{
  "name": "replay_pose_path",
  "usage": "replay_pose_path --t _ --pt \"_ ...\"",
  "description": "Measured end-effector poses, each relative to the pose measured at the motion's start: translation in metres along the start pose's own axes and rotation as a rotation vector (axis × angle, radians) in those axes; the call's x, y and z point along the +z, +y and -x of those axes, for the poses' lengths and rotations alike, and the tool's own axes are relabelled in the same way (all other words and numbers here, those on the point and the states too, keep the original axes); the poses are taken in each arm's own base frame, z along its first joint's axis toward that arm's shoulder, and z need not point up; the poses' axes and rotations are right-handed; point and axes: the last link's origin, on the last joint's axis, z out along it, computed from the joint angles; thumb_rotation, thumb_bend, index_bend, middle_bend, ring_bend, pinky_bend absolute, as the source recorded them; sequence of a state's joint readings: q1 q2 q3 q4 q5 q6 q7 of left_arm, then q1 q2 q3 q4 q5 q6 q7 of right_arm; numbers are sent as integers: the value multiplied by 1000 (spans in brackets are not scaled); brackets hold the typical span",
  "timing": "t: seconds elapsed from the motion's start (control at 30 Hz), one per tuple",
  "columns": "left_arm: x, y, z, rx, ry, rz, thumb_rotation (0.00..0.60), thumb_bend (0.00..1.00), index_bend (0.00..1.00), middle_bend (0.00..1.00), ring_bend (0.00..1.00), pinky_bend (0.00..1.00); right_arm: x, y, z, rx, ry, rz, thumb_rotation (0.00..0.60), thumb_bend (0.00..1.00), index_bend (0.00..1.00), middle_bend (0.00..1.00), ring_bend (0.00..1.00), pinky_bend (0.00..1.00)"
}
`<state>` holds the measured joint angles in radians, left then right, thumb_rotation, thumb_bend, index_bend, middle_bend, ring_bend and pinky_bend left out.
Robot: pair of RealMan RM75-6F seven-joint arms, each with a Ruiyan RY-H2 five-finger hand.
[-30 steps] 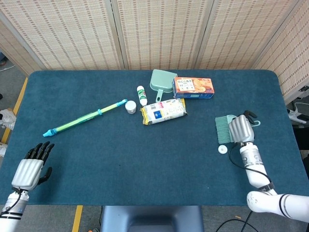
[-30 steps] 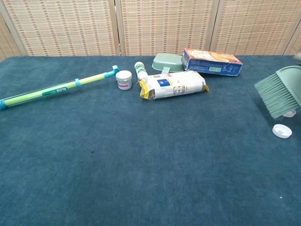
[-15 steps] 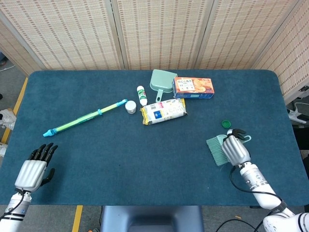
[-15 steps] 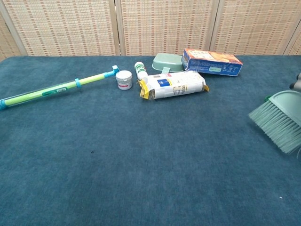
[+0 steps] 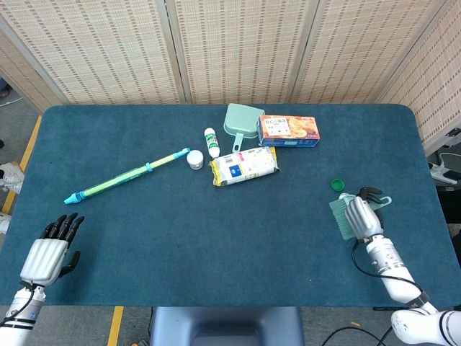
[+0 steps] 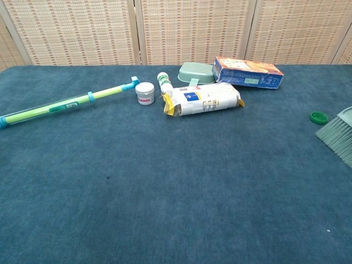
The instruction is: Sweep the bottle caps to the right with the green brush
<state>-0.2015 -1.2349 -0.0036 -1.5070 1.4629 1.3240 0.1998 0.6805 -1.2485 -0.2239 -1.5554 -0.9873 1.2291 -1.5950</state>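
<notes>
My right hand (image 5: 362,216) grips the green brush (image 5: 341,216) at the right side of the table; the handle's loop sticks out past the hand. In the chest view only the brush's bristles (image 6: 338,136) show, at the right edge, low over the cloth. A green bottle cap (image 5: 336,185) lies just beyond the bristles, apart from them, also seen as the green cap (image 6: 318,116) in the chest view. A white cap is partly visible at the brush's far edge in the head view. My left hand (image 5: 49,252) hovers at the near left corner, fingers straight, holding nothing.
At the back middle lie a snack bag (image 5: 243,165), an orange box (image 5: 288,130), a green dustpan (image 5: 241,120), a small white bottle (image 5: 211,142) and a white jar (image 5: 195,158). A long green-blue stick (image 5: 126,176) lies at the left. The table's right edge (image 5: 432,216) is close to the brush.
The brush and right hand swung toward the near side, then shifted right. The green cap came into view behind the bristles; a white cap still partly shows beside the brush.
</notes>
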Motion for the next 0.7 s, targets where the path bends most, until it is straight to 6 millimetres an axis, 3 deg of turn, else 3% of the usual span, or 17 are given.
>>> replay_pose_path --t 0.13,0.33,0.53,0.7 --pt "0 1 1 3 -1 1 600 452 0 1 16 162 1 5 12 -11 -33 27 600 424 937 834 589 480" --pt "0 2 0 2 3 -1 600 451 0 1 15 162 0 14 11 141 -7 54 600 424 937 835 590 479" --pt "0 1 0 -1 4 -1 600 451 0 1 16 162 -11 23 -1 504 71 73 600 424 937 836 567 389" --pt "0 4 3 4 -6 5 600 451 0 1 16 162 -27 12 -19 878 161 13 600 424 936 836 547 360"
